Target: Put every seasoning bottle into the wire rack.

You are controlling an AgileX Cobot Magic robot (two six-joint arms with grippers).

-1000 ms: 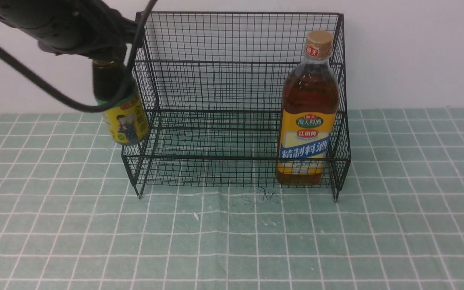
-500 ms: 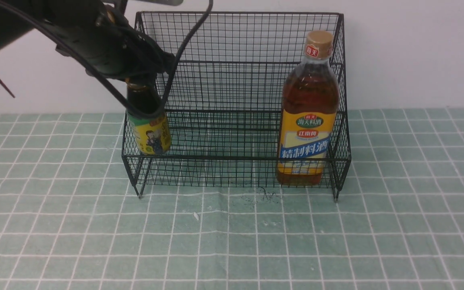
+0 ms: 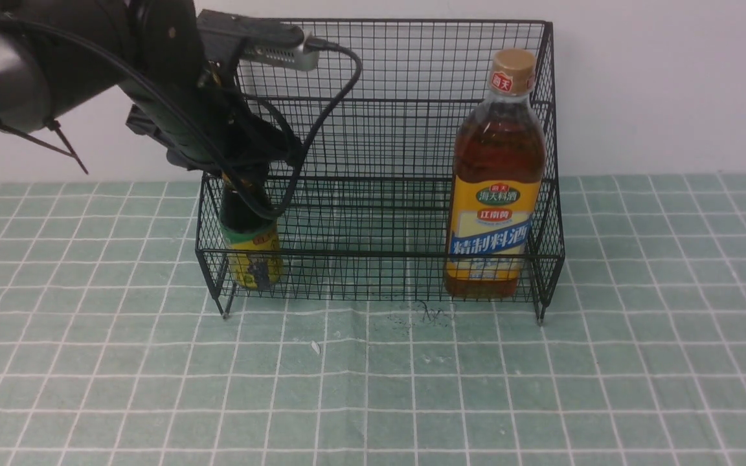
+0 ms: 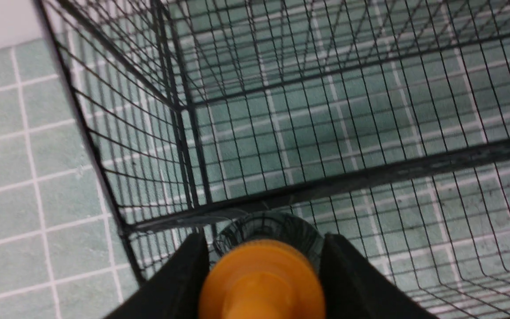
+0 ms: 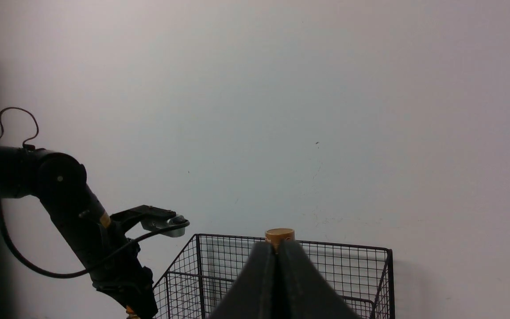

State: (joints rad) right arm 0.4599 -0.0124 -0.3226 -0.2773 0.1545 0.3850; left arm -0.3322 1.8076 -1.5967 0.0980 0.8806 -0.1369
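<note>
Your left pincer (image 4: 264, 241) has carried the small dark-sauce squeeze bottle (image 3: 251, 249) from outside the left side wall of the wire rack (image 3: 379, 129), over that wall, and down into the lower front tier. The bottle now stands upright in the tier's left corner, its yellow-green label behind the front mesh. The pincer still grips it by the orange cap (image 4: 261, 283), one finger on each side. So the placing looks nearly done; what probably remains is letting go and lifting clear without catching the wires.

At the right end of the same tier, the tall amber-liquid bottle (image 3: 496, 194) stands exactly as it did a second ago, so I judge that one already placed.

From the front, the arm and its cable cover the left pincer's fingers, and the mesh blurs the small bottle's base, so you cannot tell whether it rests on the tier floor or hangs just above it. Your right pincer (image 5: 277, 252) is out of the front view. Its own camera shows the fingers pressed together and empty, facing the rack and the wall behind it, with only the tall bottle's tan cap (image 5: 280, 233) peeping above them.
</note>
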